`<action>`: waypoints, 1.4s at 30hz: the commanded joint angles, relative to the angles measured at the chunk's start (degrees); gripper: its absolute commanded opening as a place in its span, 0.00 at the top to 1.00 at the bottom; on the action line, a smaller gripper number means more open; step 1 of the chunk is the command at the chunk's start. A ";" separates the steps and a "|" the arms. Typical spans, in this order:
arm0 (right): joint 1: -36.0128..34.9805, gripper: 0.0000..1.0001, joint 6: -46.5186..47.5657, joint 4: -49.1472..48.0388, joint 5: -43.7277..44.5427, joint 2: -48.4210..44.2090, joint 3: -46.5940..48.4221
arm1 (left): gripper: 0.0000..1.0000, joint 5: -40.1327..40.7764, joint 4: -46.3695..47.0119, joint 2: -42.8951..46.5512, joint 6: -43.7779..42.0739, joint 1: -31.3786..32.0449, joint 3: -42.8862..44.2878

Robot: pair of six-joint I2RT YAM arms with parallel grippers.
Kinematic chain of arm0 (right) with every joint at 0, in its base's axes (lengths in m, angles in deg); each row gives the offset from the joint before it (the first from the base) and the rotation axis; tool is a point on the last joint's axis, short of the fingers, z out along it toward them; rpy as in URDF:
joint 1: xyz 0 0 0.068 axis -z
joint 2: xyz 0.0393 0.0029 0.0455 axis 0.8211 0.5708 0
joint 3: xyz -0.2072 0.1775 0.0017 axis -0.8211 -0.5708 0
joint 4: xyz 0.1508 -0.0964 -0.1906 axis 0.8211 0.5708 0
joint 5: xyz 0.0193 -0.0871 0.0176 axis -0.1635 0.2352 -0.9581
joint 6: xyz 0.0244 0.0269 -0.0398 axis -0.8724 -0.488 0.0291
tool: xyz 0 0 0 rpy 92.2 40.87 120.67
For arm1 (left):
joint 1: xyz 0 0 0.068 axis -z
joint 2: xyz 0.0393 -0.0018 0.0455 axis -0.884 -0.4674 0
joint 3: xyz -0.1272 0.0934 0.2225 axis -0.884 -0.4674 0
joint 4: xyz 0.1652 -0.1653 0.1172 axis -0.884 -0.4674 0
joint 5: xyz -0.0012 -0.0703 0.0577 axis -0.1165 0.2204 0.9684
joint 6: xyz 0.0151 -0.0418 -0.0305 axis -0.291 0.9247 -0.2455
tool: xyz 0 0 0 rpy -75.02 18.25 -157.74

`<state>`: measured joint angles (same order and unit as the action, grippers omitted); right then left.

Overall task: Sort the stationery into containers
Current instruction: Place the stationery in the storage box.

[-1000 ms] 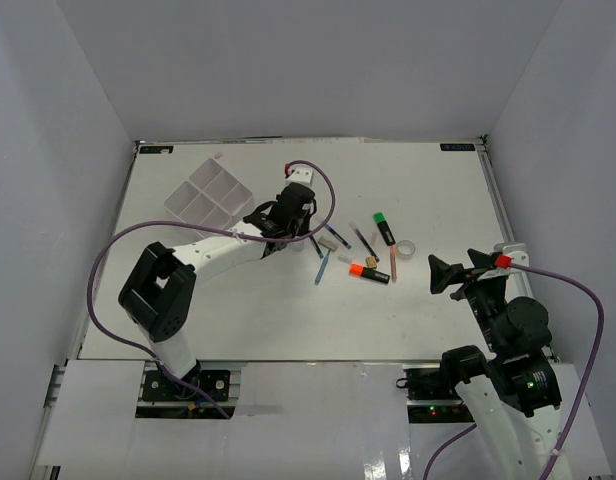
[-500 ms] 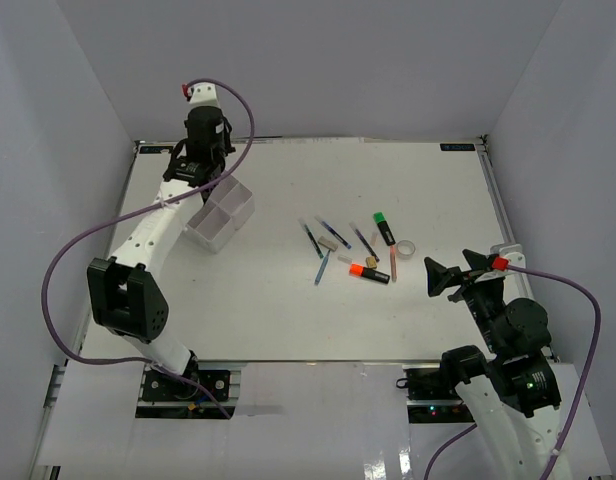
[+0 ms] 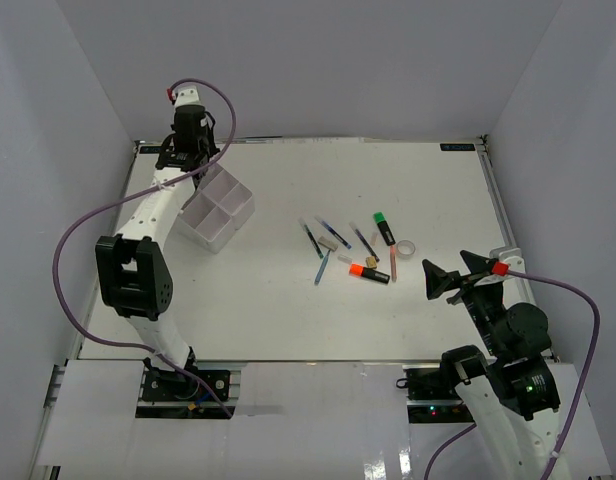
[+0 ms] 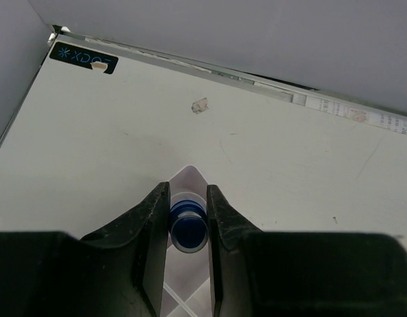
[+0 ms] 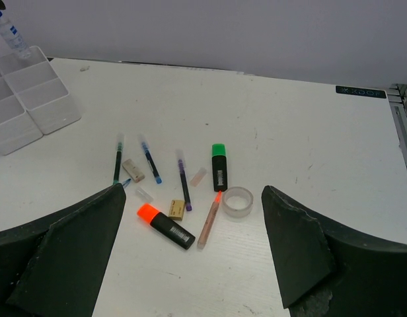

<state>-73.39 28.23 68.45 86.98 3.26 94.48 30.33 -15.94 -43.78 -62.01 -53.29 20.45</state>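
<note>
Left wrist view, read with the top external and right wrist views. The jaws of the left gripper [image 4: 187, 193] are clenched on the blue-capped white bottle [image 4: 189, 226], at its cap. The cap faces the lens, so the bottle's long axis runs away from the camera and down toward the tray [image 4: 188, 177]. One white corner of the tray shows directly beyond the jaws; the top external view places it as the corner farthest from the arm bases. From the right wrist view the bottle stands slightly tilted over that far corner compartment. Its base is in view there, but it may be just inside the rim or just above it.

Judged step: lower and release. The move depends on the base sitting within the compartment walls and not over a divider.

The remaining stationery lies on the surface [image 3: 288, 300] in a loose cluster, well apart from the tray on the right arm's side: green highlighter [image 5: 219, 165], orange highlighter [image 5: 165, 226], pink pen [image 5: 209, 221], tape ring [image 5: 238, 201], blue pens [image 5: 149, 158] and erasers [image 5: 133, 170]. The pens lie roughly parallel, with their long axes pointing away from the arm bases. The right gripper [image 5: 193, 195] hangs beyond the cluster from the tray, its jaws released and spread wide with nothing in them. It is the arm nearer to these items.
</note>
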 commanded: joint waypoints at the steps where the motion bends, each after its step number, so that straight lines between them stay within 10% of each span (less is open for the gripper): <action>1: -0.52 0.10 0.36 -2.92 -0.17 -0.80 -0.37 | 0.94 -1.35 0.83 0.69 1.72 -1.28 0.04; 26: -0.88 0.10 0.63 -2.93 -0.70 -2.04 -1.25 | 0.56 -3.99 1.10 -4.77 6.20 -3.48 -4.80; 42: -1.05 0.10 0.89 -0.38 0.79 4.01 2.08 | 0.02 -14.88 -10.50 7.44 10.33 -1.29 -4.97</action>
<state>-74.07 28.49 68.64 86.81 3.70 93.76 20.67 -21.43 -43.72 -53.48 -56.03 15.62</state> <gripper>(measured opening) 0.900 0.973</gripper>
